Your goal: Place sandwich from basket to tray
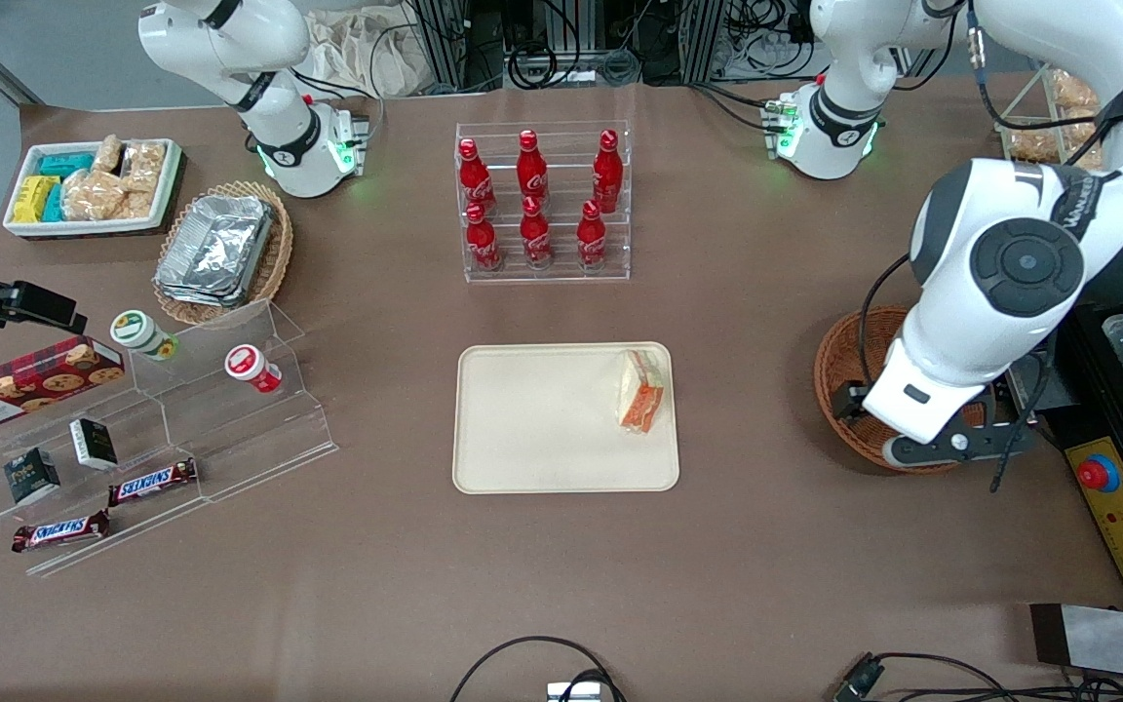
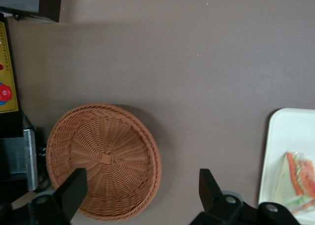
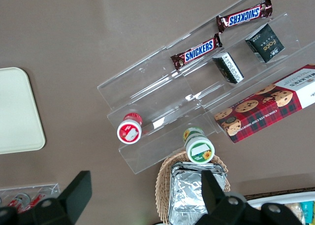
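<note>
1. On the tray (image 1: 542, 429), seen from the front, the sandwich (image 1: 641, 391) lies against the rim at the working arm's end, its long axis running from the bottle rack (image 1: 544, 200) toward the camera, orange filling on the nearer cut edge. The task looks done as things lie. The basket (image 1: 844, 375) sits well apart from the tray toward the working arm's end, and the left arm hangs over it, hiding much of it. The gripper (image 1: 947, 444) is over the basket. From here I cannot see its fingers.

2. From the left wrist camera, the gripper (image 2: 142, 195) has its two dark fingers (image 2: 74, 190) spread wide with nothing between them. One finger hangs over the basket (image 2: 106, 158), the other over bare table (image 2: 197, 62) between basket and tray. The basket shows only its woven floor; no food is in it. The sandwich (image 2: 298, 178) shows on the tray (image 2: 285, 136), so it lies from the gripper toward the tray, across a stretch of bare table. Any retreat has room upward and toward the tray; the yellow control box (image 2: 7, 82) stands close beside the basket, away from the tray.

3. From the parked arm's wrist camera, only a corner of the tray (image 3: 17, 112) shows, with the acrylic steps (image 3: 187, 97) near it. Neither sandwich nor basket appears there.
</note>
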